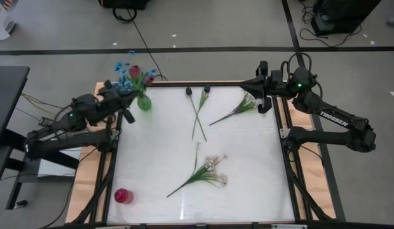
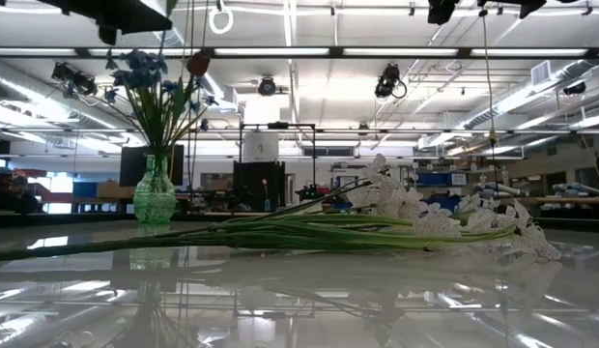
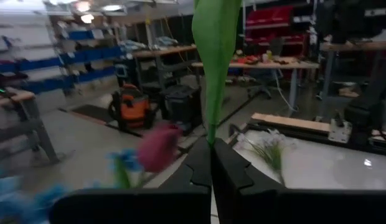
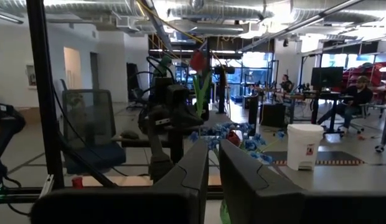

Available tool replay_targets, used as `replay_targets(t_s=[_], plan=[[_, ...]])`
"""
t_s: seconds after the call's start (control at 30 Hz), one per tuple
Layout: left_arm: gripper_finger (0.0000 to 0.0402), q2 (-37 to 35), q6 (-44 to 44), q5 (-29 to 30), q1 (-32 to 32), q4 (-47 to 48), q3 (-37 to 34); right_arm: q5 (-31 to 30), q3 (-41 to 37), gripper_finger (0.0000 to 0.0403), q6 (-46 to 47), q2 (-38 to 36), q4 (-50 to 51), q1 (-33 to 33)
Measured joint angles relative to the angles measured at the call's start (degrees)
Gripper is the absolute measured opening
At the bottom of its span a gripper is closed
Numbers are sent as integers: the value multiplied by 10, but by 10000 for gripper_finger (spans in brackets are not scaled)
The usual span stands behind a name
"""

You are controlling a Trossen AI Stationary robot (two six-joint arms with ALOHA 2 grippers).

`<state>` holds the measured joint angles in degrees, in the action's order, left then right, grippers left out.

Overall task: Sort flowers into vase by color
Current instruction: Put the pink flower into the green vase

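A green glass vase [image 1: 144, 102] stands at the table's far left corner with blue flowers [image 1: 124, 71] and a red bud [image 4: 233, 138] in it. My left gripper [image 1: 128, 94] is beside the vase, shut on a red tulip [image 4: 198, 60] that stands up above it. My right gripper [image 1: 251, 84] hovers at the far right corner; its fingers [image 4: 193, 177] are a narrow gap apart with nothing between them. Two dark-bud flowers [image 1: 200, 108] and two white sprays [image 1: 241, 107] [image 1: 206, 172] lie flat on the table. My left gripper pinches the tulip's green leaf and stem [image 3: 210, 134] between its two fingers. The fingers are level and come from the table's left side. The flower stands upright above them, clear of the table, with its bud above the wrist picture. Its lower stem is hidden.
A small red vase [image 1: 123, 196] stands at the near left. The table's wooden frame [image 1: 89, 165] runs along both sides. Free white table lies at the near right.
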<state>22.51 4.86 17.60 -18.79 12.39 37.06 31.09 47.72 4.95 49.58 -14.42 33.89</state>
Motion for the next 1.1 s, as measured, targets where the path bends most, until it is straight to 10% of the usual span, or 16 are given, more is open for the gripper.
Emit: replay_targets(t_s=[0.37, 0.6, 1.1], plan=[[2, -90, 19, -48, -20, 61, 1, 0, 0, 50, 0, 0, 0, 0], [2, -4, 24, -174, -3, 66, 0, 0, 0, 50, 0, 0, 0, 0], [2, 149, 82, -168, 15, -19, 0, 0, 0, 50, 0, 0, 0, 0]])
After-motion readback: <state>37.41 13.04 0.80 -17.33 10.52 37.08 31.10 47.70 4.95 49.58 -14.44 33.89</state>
